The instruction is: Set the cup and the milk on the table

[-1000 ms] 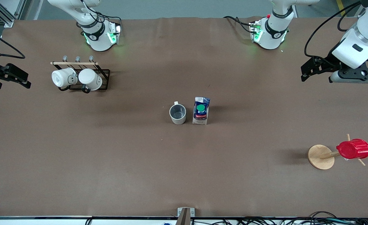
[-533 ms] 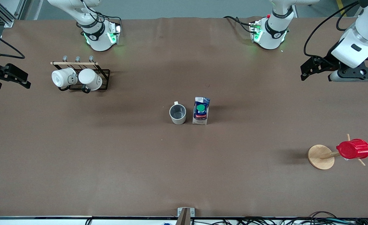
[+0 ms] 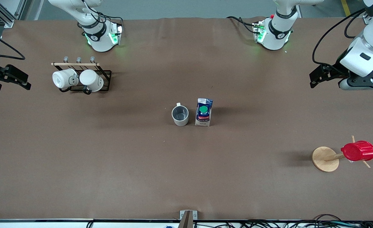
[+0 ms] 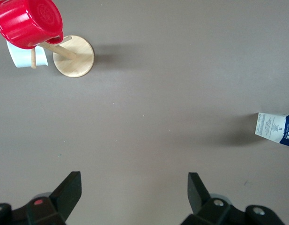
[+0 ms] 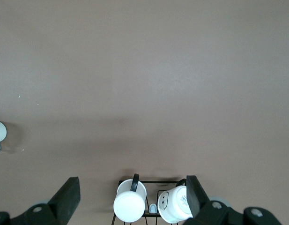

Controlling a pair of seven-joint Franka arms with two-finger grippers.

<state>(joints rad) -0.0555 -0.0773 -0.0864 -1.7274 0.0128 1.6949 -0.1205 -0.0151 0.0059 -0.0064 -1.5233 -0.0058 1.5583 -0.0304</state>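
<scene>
While the cup (image 3: 180, 115) and milk carton (image 3: 204, 112) stand side by side at frame centre on the table (image 3: 186, 164), you see the left gripper (image 4: 134, 194) and right gripper (image 5: 133, 197) high at the frame's edges, fingers apart, empty.

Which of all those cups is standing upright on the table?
The cream mug beside the milk carton. The two white mugs hang on the black rack, and the red cup sits on a wooden stand.

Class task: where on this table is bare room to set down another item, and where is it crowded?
Bare table runs nearer the front camera than the cup and milk. Crowded: those two, the mug rack, the peg stand.
</scene>
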